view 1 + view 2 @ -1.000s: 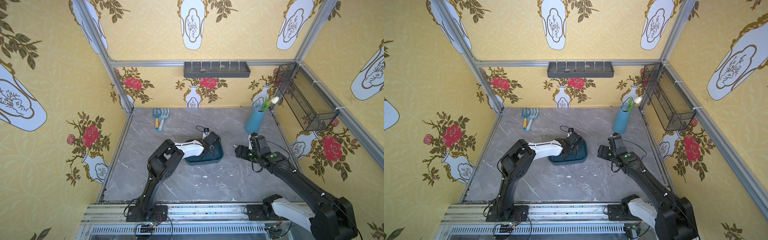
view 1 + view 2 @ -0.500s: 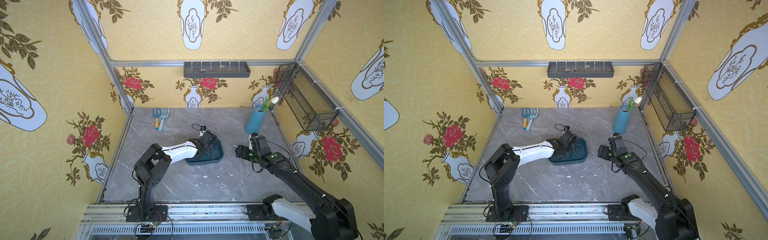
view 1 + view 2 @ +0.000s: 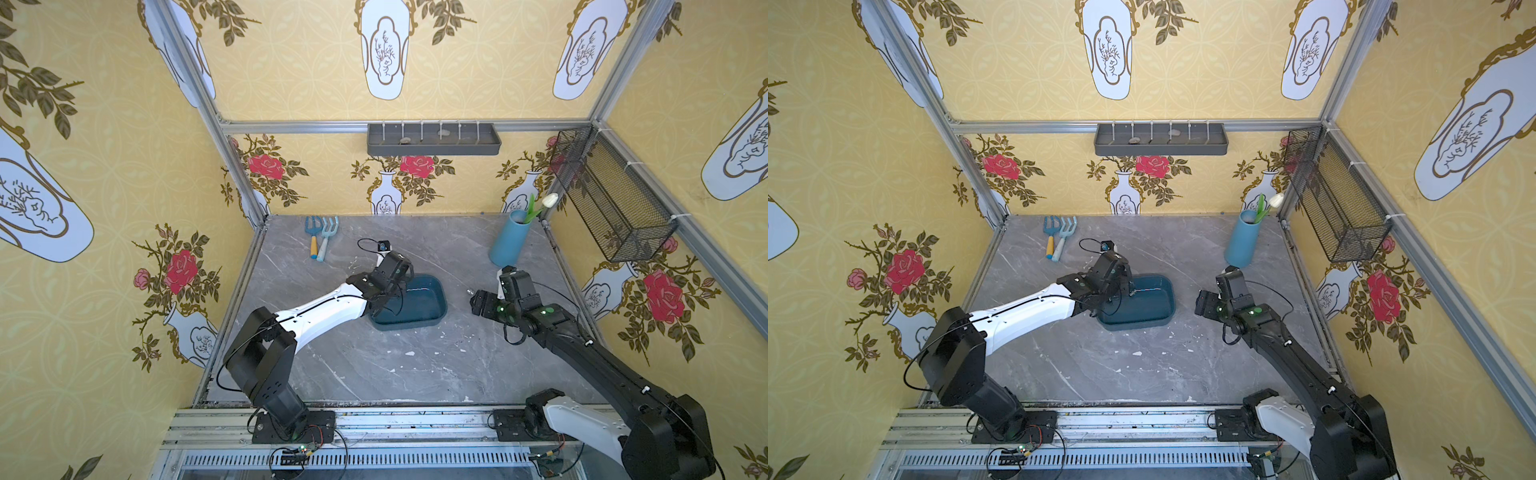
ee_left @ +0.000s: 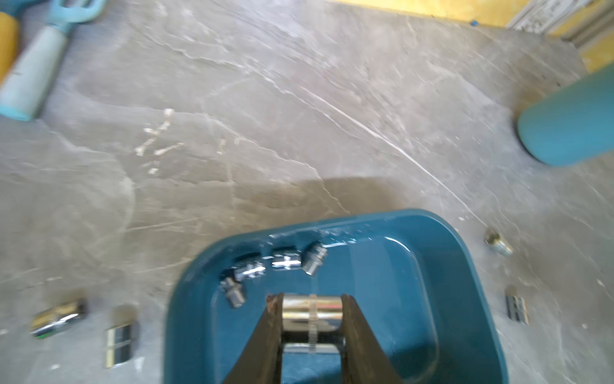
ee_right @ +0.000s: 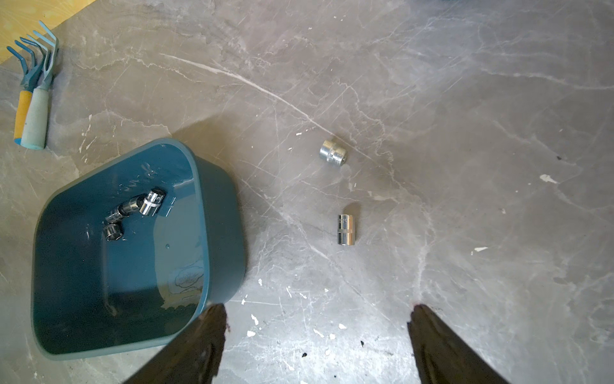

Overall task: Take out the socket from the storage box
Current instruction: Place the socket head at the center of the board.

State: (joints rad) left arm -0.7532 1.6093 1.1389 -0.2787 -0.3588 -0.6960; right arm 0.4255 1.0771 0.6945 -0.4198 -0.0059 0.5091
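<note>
Left gripper (image 4: 311,300) is clamped on a shiny socket (image 4: 312,314) over the storage box (image 4: 463,282). Right gripper (image 5: 318,316) stands apart above the surface (image 5: 465,166), right of it. The box's stamp (image 5: 189,276) is too blurred to read.

**Bench surroundings**

On the grey marble tabletop (image 3: 374,365), far left: a yellow-handled garden fork (image 3: 312,240) just beside a pale-handled garden fork (image 3: 327,239). Far right: a standing blue vase (image 3: 508,243) holding a white tulip (image 3: 550,200). Mounted on the back wall: a long grey tray (image 3: 432,147). Hung on the right wall: a black wire-mesh basket (image 3: 611,201).
</note>
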